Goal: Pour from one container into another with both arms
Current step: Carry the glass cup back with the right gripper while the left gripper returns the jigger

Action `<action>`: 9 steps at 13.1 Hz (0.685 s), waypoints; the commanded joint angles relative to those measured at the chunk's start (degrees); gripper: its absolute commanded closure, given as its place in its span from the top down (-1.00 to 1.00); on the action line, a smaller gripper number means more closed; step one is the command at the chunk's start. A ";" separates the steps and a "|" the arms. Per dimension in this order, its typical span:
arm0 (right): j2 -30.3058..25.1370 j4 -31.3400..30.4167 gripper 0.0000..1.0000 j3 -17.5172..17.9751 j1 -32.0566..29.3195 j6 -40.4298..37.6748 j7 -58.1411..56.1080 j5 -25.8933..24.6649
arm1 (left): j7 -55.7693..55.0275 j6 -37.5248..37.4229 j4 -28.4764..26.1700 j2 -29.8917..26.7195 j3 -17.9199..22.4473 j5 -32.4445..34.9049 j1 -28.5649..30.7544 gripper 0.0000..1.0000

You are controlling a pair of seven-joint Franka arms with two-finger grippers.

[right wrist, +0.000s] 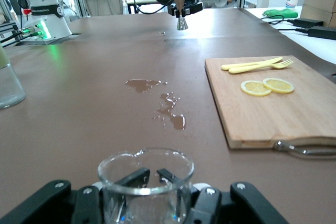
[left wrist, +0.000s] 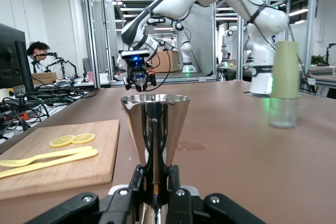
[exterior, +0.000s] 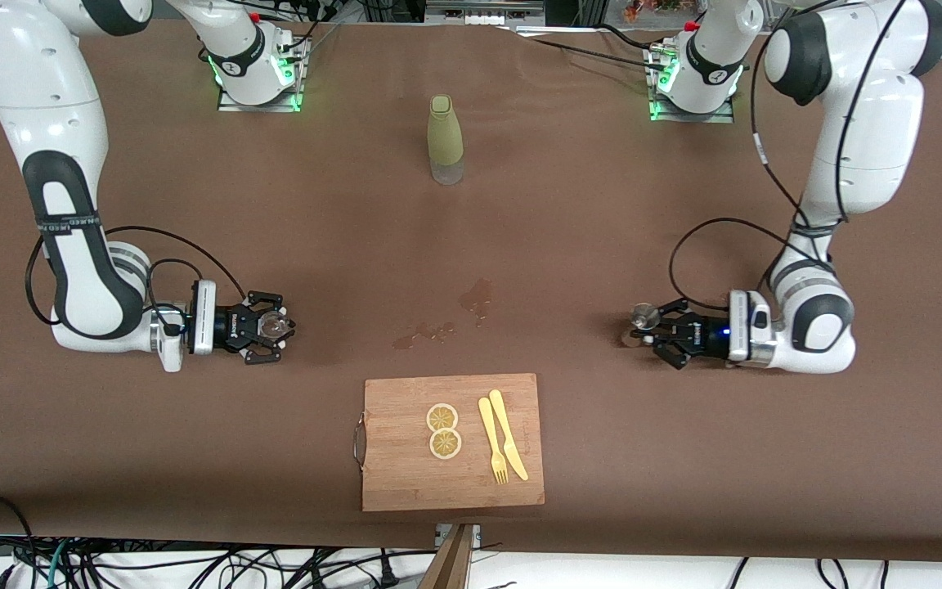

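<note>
**Q:** Who holds what here?

**A:** The left pincer [exterior: 657, 330], near the left arm's end of the surface [exterior: 602, 204], is clamped on a steel jigger [left wrist: 155, 129], upright, gripped at its narrow waist. The right pincer [exterior: 268, 325], near the right arm's end, is closed around a clear glass [right wrist: 145, 182], also upright. The two vessels are well apart, with a spill [exterior: 446, 319] on the surface between them.

**Q:** How will they handle?

**A:** The jigger looks light, stiff and slick, so the waist seems the safest hold. The glass is likely fragile and slippery; a firm but gentle grip low on its wall would suit it.

**Q:** And the count?

**A:** One jigger, one glass, one bottle [exterior: 445, 139] toward the edge where the bases stand. One board [exterior: 405, 474] lies by the edge nearest the front camera, carrying two lemon slices [exterior: 443, 430], one knife [exterior: 509, 446] and one fork [exterior: 492, 442].
</note>
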 commanded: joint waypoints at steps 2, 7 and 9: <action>5.30 0.55 -1.00 0.95 -6.14 -6.51 -8.06 1.32 | 6.59 -6.46 -0.94 -0.32 4.10 4.44 3.53 -1.00; 8.38 0.46 -1.00 0.95 -10.37 -10.21 -13.43 1.23 | 13.79 -12.36 -1.56 0.30 7.09 11.65 8.63 -1.00; 9.09 0.55 -0.55 0.95 -11.16 -10.48 -13.79 0.88 | 15.91 -14.12 -1.56 1.26 7.45 14.28 11.09 -1.00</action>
